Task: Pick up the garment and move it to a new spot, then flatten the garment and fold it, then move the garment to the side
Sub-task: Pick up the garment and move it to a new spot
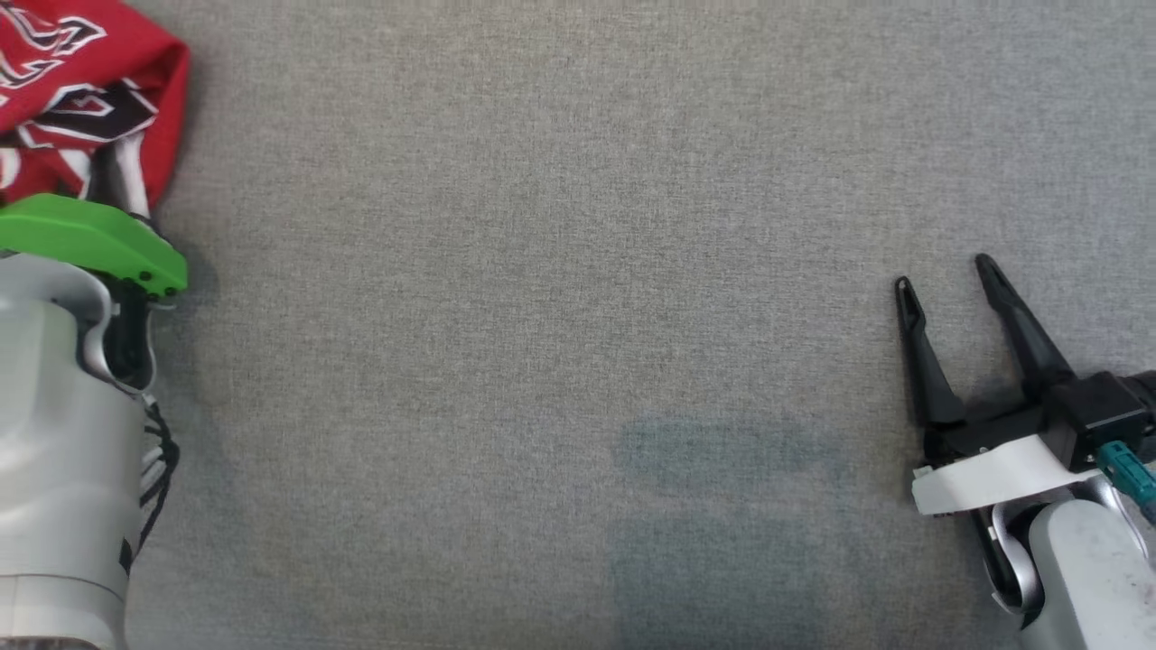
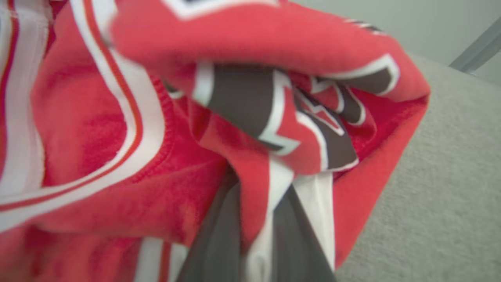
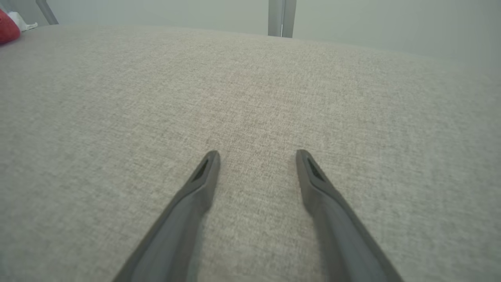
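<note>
Red garment (image 2: 98, 137), soft knit with white and dark lettering, is bunched up right on the left gripper (image 2: 258, 184), pinched between its fingers (image 2: 219, 239), at the far-left of the grey woven surface (image 1: 578, 316). Right gripper (image 1: 944, 273) is spread wide with nothing in it.

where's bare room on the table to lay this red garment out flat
The whole middle of the table is bare, from the garment and left arm at the left edge across to the open right claw. Crowded only in the far left corner.
</note>
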{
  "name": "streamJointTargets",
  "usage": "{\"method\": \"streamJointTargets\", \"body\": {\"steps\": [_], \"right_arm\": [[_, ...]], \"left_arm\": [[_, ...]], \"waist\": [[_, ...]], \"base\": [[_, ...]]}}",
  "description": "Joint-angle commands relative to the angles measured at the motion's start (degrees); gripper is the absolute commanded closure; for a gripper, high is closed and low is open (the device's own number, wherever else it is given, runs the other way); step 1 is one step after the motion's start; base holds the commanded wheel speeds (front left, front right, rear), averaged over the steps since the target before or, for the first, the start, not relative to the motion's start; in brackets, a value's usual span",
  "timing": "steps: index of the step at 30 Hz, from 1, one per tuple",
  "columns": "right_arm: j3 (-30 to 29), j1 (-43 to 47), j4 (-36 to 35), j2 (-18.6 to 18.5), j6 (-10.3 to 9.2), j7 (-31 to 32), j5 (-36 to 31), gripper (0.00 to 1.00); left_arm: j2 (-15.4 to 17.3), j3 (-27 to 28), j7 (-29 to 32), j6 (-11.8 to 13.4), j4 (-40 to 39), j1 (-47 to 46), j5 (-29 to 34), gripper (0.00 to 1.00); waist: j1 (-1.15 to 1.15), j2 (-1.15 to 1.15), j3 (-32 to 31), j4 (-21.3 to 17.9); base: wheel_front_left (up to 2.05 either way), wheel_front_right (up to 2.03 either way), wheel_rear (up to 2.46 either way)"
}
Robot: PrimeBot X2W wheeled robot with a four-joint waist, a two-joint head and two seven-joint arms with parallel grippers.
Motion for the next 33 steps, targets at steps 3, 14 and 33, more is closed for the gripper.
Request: {"method": "streamJointTargets", "body": {"steps": [3, 14, 33], "right_arm": [[1.32, 1.05, 3.12, 1.69, 0.03, 0.81, 0.75, 0.00], [2.83, 4.31, 6.45, 6.94, 0.00, 0.55, 1.93, 0.00], [1.38, 6.72, 7.22, 9.52, 0.00, 0.55, 2.55, 0.00]], "left_arm": [[-0.08, -4.90, -1.10, -0.45, -5.40, 2.38, -1.92, 1.00], [0.36, -20.22, 2.47, -0.39, -32.04, 9.57, -6.70, 1.00], [-5.22, -36.23, 19.76, 11.08, -61.91, 25.91, -7.50, 1.00]], "waist": [[0.00, 0.19, -5.58, 1.37], [0.00, 0.19, -19.36, -1.05], [0.00, 0.19, -21.31, -12.38]], "base": [[0.00, 0.00, 0.00], [0.00, 0.00, 0.00], [0.00, 0.00, 0.00]]}}
